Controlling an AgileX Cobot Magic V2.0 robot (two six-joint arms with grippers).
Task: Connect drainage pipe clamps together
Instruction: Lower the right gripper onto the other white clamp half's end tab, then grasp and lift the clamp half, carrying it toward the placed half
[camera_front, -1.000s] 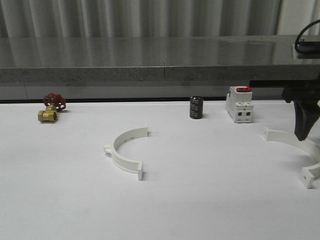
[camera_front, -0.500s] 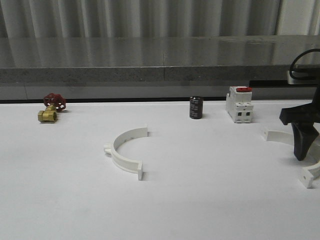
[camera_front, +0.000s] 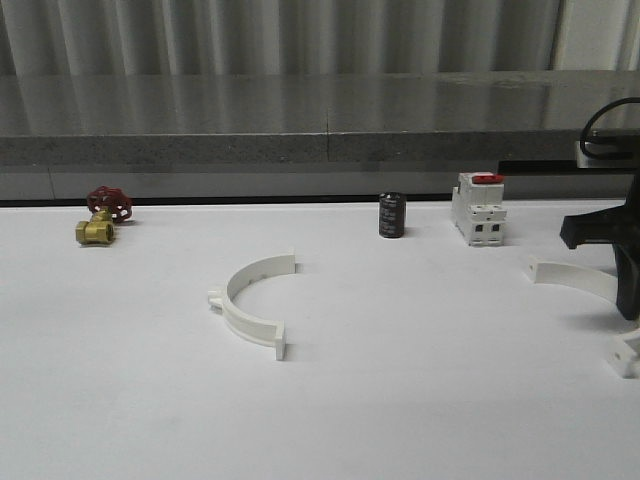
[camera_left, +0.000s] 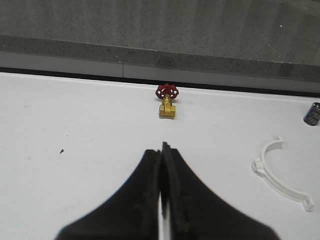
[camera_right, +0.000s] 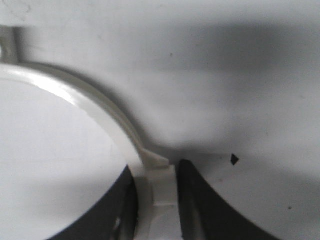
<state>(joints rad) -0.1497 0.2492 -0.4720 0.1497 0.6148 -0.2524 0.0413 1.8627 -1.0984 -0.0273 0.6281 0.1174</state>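
One white drainage pipe clamp (camera_front: 250, 312) lies flat near the table's middle, its open side facing back right; it also shows in the left wrist view (camera_left: 280, 172). The second clamp (camera_front: 570, 275) lies at the far right. My right gripper (camera_front: 628, 290) stands down on it at the picture's edge. In the right wrist view the clamp's band (camera_right: 85, 97) runs between the two black fingers, and the right gripper (camera_right: 157, 170) is shut on the band at a small rib. My left gripper (camera_left: 162, 147) is shut with nothing in it, above bare table left of the first clamp.
A brass valve with a red handwheel (camera_front: 100, 215) sits at the back left. A black cylinder (camera_front: 392, 215) and a white block with a red top (camera_front: 478, 208) stand at the back right. A grey stone ledge (camera_front: 300, 120) runs behind the table.
My right gripper has gone down and to the right onto the far-right clamp, covering more of it. The middle clamp and the left arm have not moved.
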